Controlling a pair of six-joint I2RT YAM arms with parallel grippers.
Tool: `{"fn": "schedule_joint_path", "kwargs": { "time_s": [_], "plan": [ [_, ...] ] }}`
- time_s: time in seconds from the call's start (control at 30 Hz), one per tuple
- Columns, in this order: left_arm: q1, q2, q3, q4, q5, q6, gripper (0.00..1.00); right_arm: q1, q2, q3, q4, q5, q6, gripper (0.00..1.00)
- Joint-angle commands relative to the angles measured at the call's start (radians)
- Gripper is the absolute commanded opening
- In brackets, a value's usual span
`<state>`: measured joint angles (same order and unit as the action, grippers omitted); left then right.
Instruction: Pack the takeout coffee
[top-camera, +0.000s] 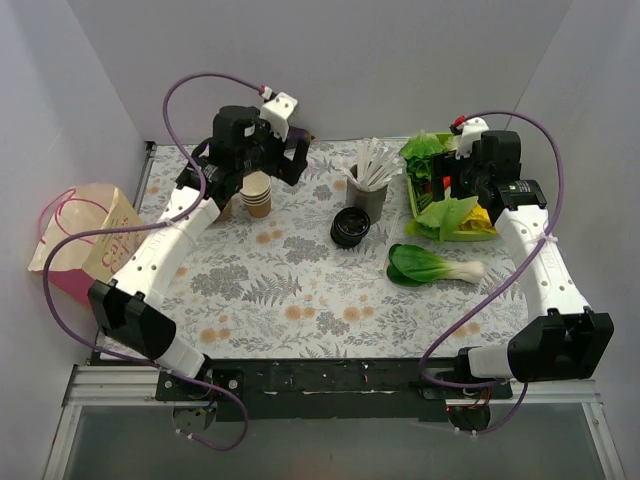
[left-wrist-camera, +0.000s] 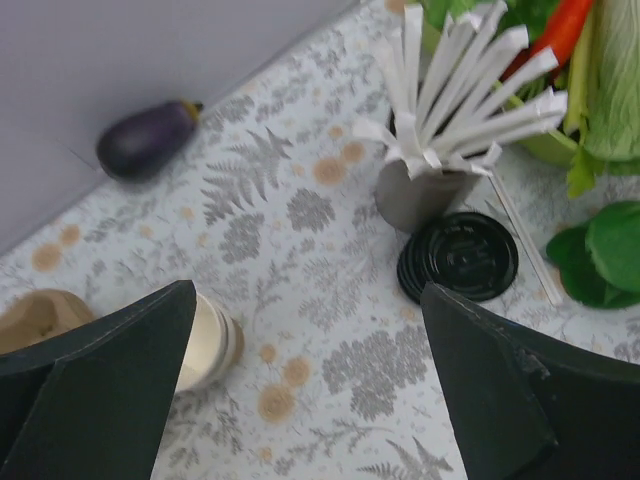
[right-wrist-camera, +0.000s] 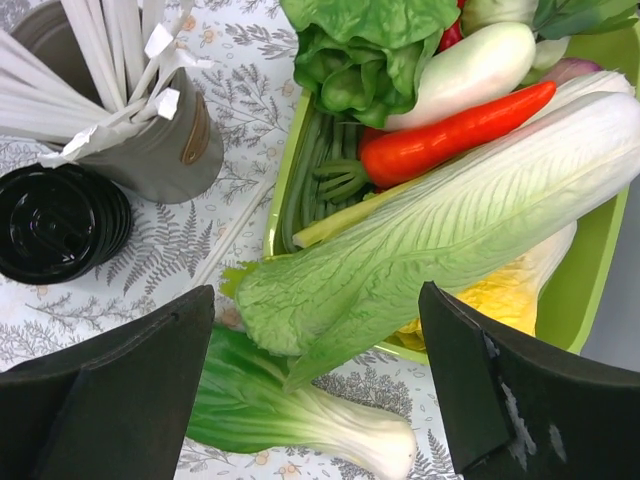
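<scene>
Left wrist view: left gripper (left-wrist-camera: 307, 300) is held wide apart, paper cup (left-wrist-camera: 212, 338) off-centre behind one finger. Cup is to be centred, then gripped lightly; right gripper (right-wrist-camera: 315, 295) is also apart, empty.

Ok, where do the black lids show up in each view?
Top external: the black lids lie just right of centre, on the near side of the stick cup.
Left wrist: right of centre, just below the stick cup.
Right wrist: at the left edge, lower left of the stick cup.
Shared landmark: the stick cup, right beside the lids in all three.
</scene>
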<state>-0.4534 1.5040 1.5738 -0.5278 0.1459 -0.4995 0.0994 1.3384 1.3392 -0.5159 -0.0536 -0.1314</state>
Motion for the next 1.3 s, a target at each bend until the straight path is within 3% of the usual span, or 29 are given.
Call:
{"fn": "schedule_joint_path", "kwargs": {
  "time_s": [0.0, 0.1, 0.23, 0.33, 0.57, 0.67, 1.27],
  "plan": [
    [0.064, 0.106, 0.257, -0.142, 0.033, 0.082, 0.95, -0.001, -0.007, 0.052, -0.024, -0.098, -0.077, 0.91],
    [0.125, 0.24, 0.441, -0.256, 0.037, 0.172, 0.85, -0.001, -0.01, 0.063, -0.05, -0.152, -0.169, 0.9],
    [0.206, 0.383, 0.696, -0.386, 0.078, 0.257, 0.85, -0.001, -0.01, 0.057, -0.071, -0.176, -0.174, 0.89],
    [0.211, 0.456, 0.778, -0.485, 0.099, 0.265, 0.81, -0.001, -0.004, 0.054, -0.081, -0.213, -0.169, 0.88],
    [0.213, 0.487, 0.669, -0.54, 0.078, 0.125, 0.68, -0.001, -0.015, -0.005, -0.064, -0.249, -0.139, 0.85],
    [0.214, 0.476, 0.619, -0.543, 0.09, 0.081, 0.67, -0.001, -0.016, -0.026, -0.062, -0.259, -0.136, 0.84],
    [0.203, 0.552, 0.542, -0.515, 0.023, 0.119, 0.57, -0.001, -0.018, -0.075, -0.046, -0.284, -0.122, 0.83]
  ]
}}
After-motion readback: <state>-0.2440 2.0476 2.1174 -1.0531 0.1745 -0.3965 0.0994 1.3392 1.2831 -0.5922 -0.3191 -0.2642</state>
